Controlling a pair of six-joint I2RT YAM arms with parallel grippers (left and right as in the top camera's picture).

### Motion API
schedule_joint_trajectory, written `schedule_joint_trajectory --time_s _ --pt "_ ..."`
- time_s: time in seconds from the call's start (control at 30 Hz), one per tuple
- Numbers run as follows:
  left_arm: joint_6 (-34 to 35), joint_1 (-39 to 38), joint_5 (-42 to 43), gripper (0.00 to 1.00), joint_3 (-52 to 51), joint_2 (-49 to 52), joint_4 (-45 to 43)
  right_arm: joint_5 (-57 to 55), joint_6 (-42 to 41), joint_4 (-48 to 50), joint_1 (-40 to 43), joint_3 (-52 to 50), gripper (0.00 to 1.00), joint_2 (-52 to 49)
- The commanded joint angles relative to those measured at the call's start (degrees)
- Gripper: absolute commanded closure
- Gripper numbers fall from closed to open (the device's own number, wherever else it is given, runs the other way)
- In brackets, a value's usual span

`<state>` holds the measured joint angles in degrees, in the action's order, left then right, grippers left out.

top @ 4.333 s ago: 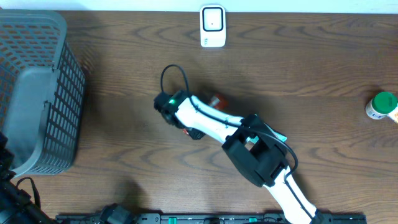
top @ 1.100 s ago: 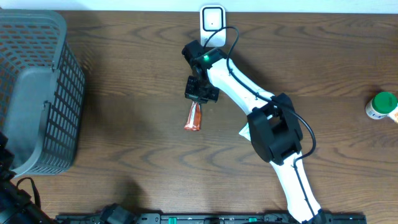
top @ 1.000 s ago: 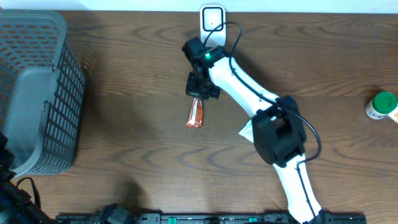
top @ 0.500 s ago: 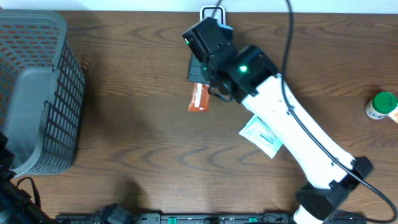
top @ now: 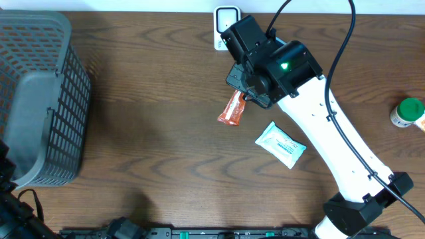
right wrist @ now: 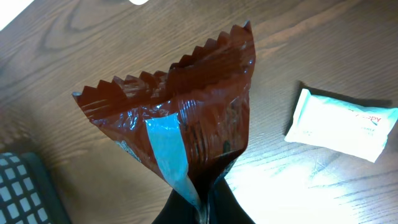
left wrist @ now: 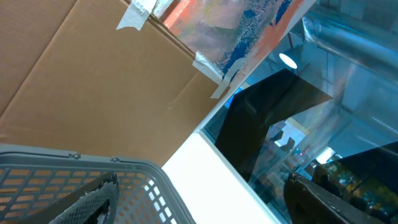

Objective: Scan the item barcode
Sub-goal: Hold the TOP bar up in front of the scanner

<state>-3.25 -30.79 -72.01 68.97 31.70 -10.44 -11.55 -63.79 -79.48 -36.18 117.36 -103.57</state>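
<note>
Snack packet (top: pixel 232 110): pinched by one end in right hand (top: pixel 247 98), held above the surface, just beside scanner (top: pixel 218 26) on its near side; long axis slants away from scanner. Left hand (left wrist: pixel 205 205): spread, well apart from scanner.

Left gripper (left wrist: pixel 200 198) is spread wide at the near corners, grey basket (left wrist: pixel 74 171) rim between, brown cardboard (left wrist: pixel 93 81) and taped poster (left wrist: pixel 230 25) farther back.

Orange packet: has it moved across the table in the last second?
Yes. The packet has shifted right and slightly towards the scanner at the table's far edge. It was left of the scanner and is now roughly in line below it.
</note>
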Motion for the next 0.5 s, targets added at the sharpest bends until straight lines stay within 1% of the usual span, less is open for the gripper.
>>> schedule_joint_trajectory --time_s 0.0,0.13,0.27,0.37,0.47 --pt "-0.7 0.2 -0.7 0.15 -0.5 -0.5 -0.1 -0.1 1.9 0.2 0.4 0.3 0.98 1.3" --pt "-0.7 0.2 -0.7 0.15 -0.5 -0.5 -0.1 -0.1 9.4 4.3 0.4 0.3 0.98 1.4" --pt "-0.7 0.2 -0.7 0.15 -0.5 -0.5 -0.1 0.1 21.3 11.3 0.4 0.3 0.98 2.1" --pt "-0.7 0.2 -0.7 0.15 -0.5 -0.5 -0.1 3.6 33.6 17.7 0.8 0.3 0.99 2.8" --pt "-0.7 0.2 -0.7 0.15 -0.5 -0.5 -0.1 14.4 47.9 22.5 2.6 0.3 0.99 2.8"
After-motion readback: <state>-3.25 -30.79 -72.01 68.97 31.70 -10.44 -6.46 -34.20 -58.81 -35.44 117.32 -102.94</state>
